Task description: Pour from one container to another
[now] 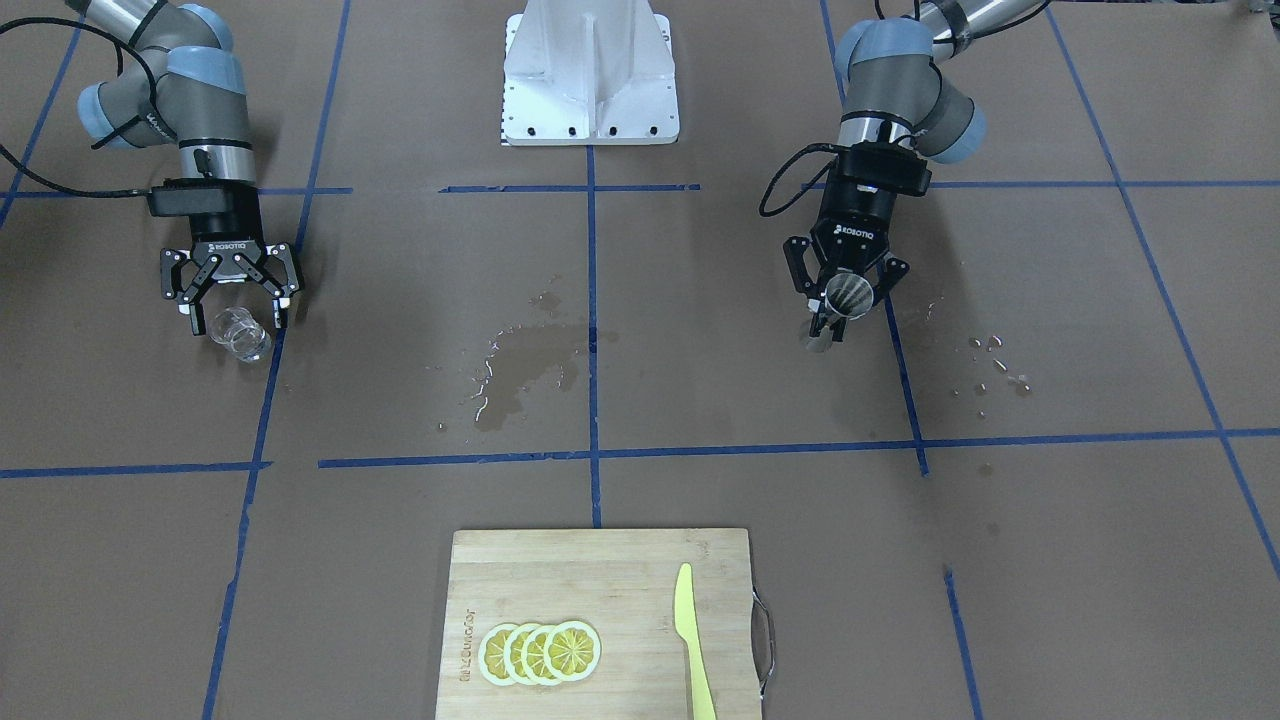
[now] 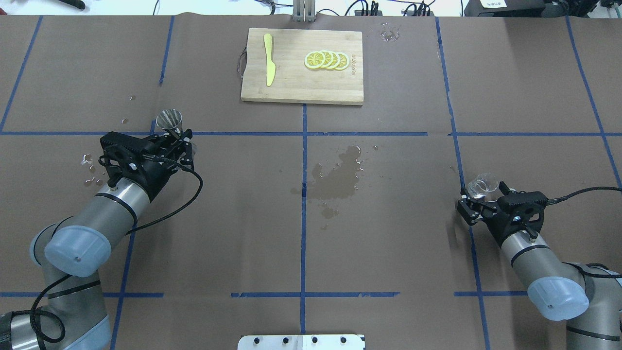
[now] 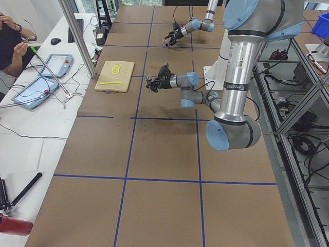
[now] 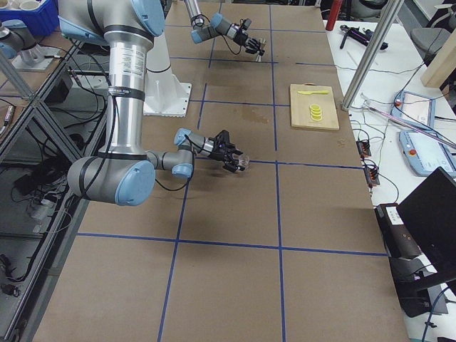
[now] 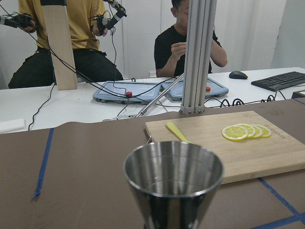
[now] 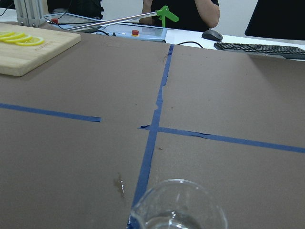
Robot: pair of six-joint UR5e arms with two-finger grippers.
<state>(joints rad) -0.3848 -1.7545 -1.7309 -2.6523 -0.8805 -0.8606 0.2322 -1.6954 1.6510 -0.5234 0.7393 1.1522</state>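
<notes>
The steel jigger stands upright between the fingers of my left gripper, which is shut on its waist well above the table. Its open upper cone fills the left wrist view, and overhead it shows at the left. The clear glass cup sits between the spread fingers of my right gripper, which is open. A little liquid shows in the cup. Overhead, the cup is far to the right, well apart from the jigger.
A wet patch darkens the paper at the table's middle, and droplets lie near the left gripper. A wooden cutting board at the operators' edge carries lemon slices and a yellow knife. The white robot base stands opposite.
</notes>
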